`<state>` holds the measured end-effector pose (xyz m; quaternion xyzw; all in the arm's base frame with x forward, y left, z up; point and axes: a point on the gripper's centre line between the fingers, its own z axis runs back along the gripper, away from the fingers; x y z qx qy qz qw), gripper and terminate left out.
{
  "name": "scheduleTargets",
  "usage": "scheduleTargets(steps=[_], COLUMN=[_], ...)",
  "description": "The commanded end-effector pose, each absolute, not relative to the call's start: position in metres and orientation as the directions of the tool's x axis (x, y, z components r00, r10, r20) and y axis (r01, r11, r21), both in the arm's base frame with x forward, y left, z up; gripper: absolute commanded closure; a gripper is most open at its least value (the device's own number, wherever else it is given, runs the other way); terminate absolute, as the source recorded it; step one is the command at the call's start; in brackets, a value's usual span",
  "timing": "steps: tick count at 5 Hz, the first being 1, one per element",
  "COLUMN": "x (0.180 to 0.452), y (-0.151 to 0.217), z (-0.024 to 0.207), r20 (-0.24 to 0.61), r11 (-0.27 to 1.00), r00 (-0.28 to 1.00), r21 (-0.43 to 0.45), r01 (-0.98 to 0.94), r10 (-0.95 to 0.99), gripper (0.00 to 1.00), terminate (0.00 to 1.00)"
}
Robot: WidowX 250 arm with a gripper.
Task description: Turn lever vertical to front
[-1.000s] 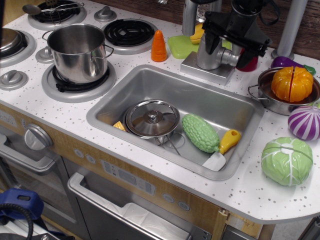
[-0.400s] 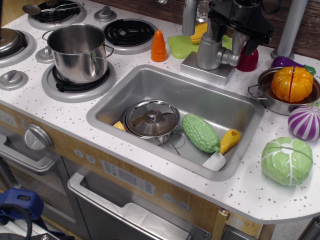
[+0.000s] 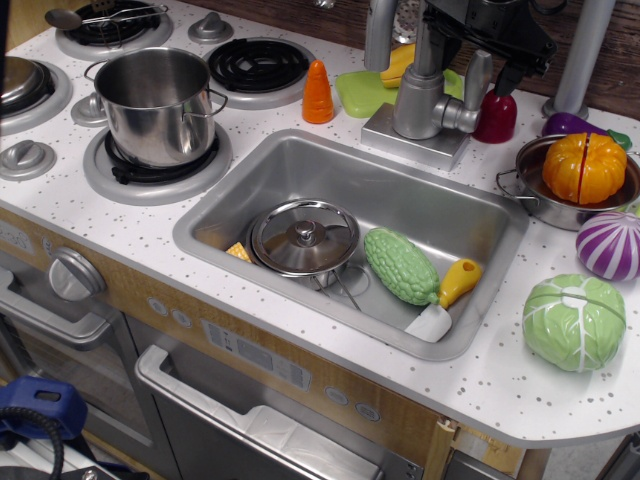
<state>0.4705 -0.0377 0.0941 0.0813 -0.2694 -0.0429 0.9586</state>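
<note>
Look at the faucet body (image 3: pixel 418 105) behind the sink (image 3: pixel 480 275). The lever (image 3: pixel 479 82) sticks out from the right side of the faucet body and stands straight up. Your black hand (image 3: pixel 478 45) hangs just above the faucet body, and one black finger (image 3: pixel 508 80) points down just to the right of the lever. You can't tell if it touches the lever. The fingers look spread apart, with the lever between them, and they don't look pressed onto it.

In front of the faucet body, down in the sink, lie a round metal lid (image 3: pixel 304 237), a bumpy green veggie (image 3: pixel 400 265) and a little scraper with a yellow handle (image 3: pixel 446 296). Left of the faucet body stands an orange cone (image 3: pixel 318 93). Far to the left of it, a shiny pot (image 3: pixel 158 103) sits on a stove ring. Right of the faucet body, a pumpkin (image 3: pixel 584 167) sits in a small pan (image 3: pixel 530 193). A purple onion (image 3: pixel 609 246) and a green cabbage (image 3: pixel 574 322) rest on the white desk (image 3: pixel 500 385) near it.
</note>
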Motion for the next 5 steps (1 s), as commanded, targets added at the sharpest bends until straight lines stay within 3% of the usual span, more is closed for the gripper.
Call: scheduleTargets(steps=[1, 2, 3, 5], x=[0.486, 0.491, 0.491, 0.474], y=[-0.032, -0.033, -0.034, -0.049], z=[0.117, 0.115, 0.116, 0.110], r20=[0.570, 0.570, 0.565, 0.529], r11=[0.985, 0.987, 0.987, 0.989], r00=[0.812, 0.812, 0.816, 0.849], r21=[0.169, 0.158, 0.158, 0.129], r01=[0.035, 0.043, 0.036, -0.066], r10=[-0.127, -0.127, -0.120, -0.013], gripper=[0.00, 0.00, 1.00, 1.00], terminate=[0.00, 0.00, 0.00, 0.00])
